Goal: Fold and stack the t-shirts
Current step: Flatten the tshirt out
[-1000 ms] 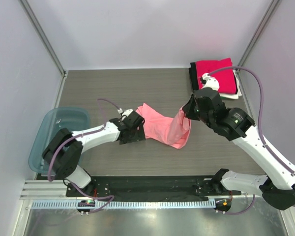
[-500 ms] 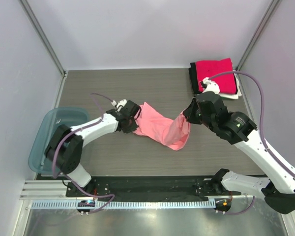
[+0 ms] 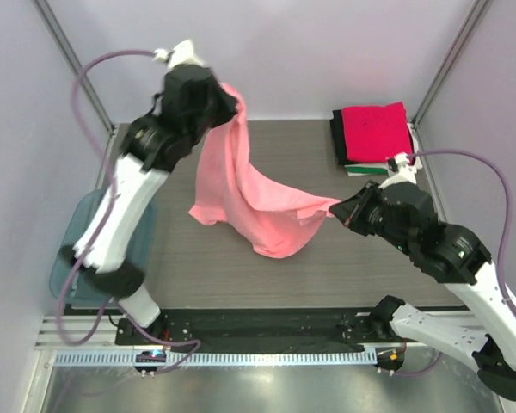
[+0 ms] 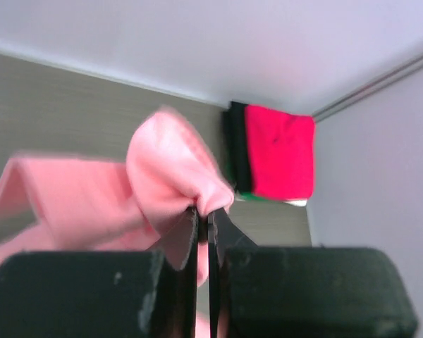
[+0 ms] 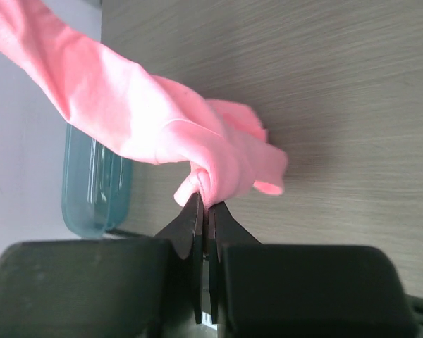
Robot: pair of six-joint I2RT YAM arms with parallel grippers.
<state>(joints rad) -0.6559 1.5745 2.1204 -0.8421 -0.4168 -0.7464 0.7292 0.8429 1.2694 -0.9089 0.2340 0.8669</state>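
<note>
A salmon-pink t-shirt (image 3: 249, 194) hangs stretched in the air between both arms. My left gripper (image 3: 234, 101) is raised high at the back left and is shut on one edge of the pink t-shirt (image 4: 173, 172). My right gripper (image 3: 335, 209) sits lower at the right, shut on another edge of the same t-shirt (image 5: 155, 123). The cloth's lower folds sag toward the table. A stack of folded t-shirts (image 3: 376, 133), magenta-red on top with black, white and green edges beneath, lies at the back right corner, also in the left wrist view (image 4: 278, 151).
A translucent blue bin (image 3: 73, 258) sits at the table's left edge, partly behind the left arm, and shows in the right wrist view (image 5: 95, 190). The grey wood-grain table (image 3: 292, 146) is walled by pale panels at the back and sides.
The left gripper closed on the pink t-shirt's edge and swung up to the back left, lifting the cloth off the table. The right gripper moved slightly right and forward, still gripping.
</note>
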